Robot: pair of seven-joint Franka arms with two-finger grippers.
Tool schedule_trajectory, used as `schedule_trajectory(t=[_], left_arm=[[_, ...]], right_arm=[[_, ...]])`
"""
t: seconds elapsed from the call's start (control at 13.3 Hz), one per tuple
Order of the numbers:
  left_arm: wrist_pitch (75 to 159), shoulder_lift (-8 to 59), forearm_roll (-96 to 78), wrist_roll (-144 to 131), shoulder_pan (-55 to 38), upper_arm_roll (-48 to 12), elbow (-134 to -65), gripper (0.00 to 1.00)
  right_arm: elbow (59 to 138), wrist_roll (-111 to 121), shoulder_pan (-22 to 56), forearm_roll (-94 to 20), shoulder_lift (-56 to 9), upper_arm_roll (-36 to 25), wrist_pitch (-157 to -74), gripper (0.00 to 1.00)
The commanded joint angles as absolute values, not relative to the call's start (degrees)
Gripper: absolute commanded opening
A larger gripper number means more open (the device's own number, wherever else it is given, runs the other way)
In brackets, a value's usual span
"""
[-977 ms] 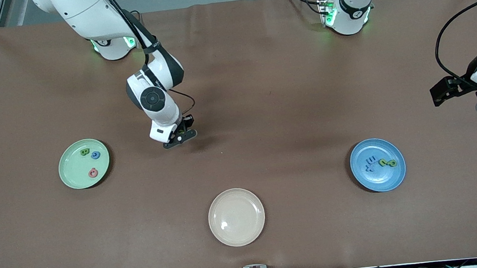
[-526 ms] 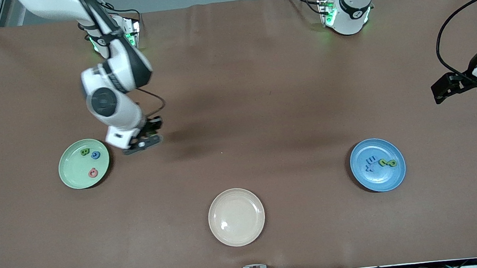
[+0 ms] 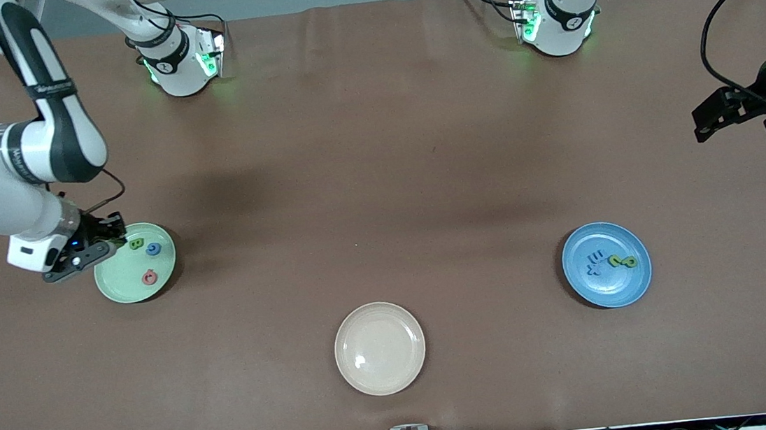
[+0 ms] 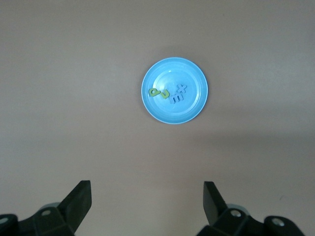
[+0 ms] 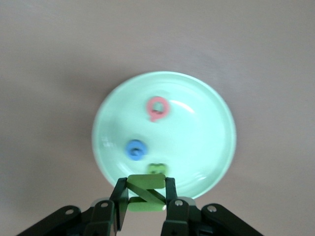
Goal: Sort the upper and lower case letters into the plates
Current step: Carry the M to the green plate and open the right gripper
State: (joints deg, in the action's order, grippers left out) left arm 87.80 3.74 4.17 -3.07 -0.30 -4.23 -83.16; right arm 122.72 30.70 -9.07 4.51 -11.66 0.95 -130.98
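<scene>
Brown table [image 3: 379, 173]: your right gripper [image 5: 146, 196] pinches a green letter [image 5: 145, 191] by its edges over the green plate [image 3: 118, 279], looks light and squishy; left gripper [image 4: 147, 199] waits wide open, empty.

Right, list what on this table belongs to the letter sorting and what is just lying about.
In the job:
- mint plate with green, blue and pink letters
- blue plate with letters
- right gripper, shut on a green Z over the mint plate
- left gripper, open, waiting at its end of the table

Lying about:
- cream plate
</scene>
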Motion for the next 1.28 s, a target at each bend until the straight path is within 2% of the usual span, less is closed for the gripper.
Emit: schedule_trajectory(t=[0.0,0.15,0.38,0.53,0.83,1.13,1.2], left_arm=[[87.3,-0.4,2.9,-1.7,-3.9,-0.2,-87.3,1.00],[86.9,-1.3,2.7,-1.6,-4.7,1.3,-88.3,1.00],[87.1,-2.5,1.4,-0.9,-3.2,0.9,-89.8,1.00],[87.1,-2.5,1.0,-1.0,-0.2,-3.4,-90.0,1.00],[87.4,-4.3,1.0,-1.3,1.0,-5.9,-93.0,1.00],[87.5,-4.4,1.1,-2.0,0.5,-6.3,-92.7,1.00],[87.6,-3.9,0.9,-1.9,0.4,-6.1,-92.5,1.00]], right_arm=[[121.3,34.4,-13.2,5.3,-18.9,2.4,-138.1,0.15],[120.6,34.9,-13.8,5.3,-22.7,2.4,-141.8,0.16],[118.6,34.8,-13.9,5.1,-25.7,2.4,-142.2,0.16],[117.1,34.8,-13.9,5.2,-27.2,2.4,-142.2,0.17],[117.2,34.8,-13.9,5.1,-28.4,2.4,-143.0,0.19],[118.9,34.7,-13.8,4.9,-28.4,2.4,-145.0,0.27],[118.9,34.7,-13.7,4.9,-28.4,2.4,-145.0,0.32]])
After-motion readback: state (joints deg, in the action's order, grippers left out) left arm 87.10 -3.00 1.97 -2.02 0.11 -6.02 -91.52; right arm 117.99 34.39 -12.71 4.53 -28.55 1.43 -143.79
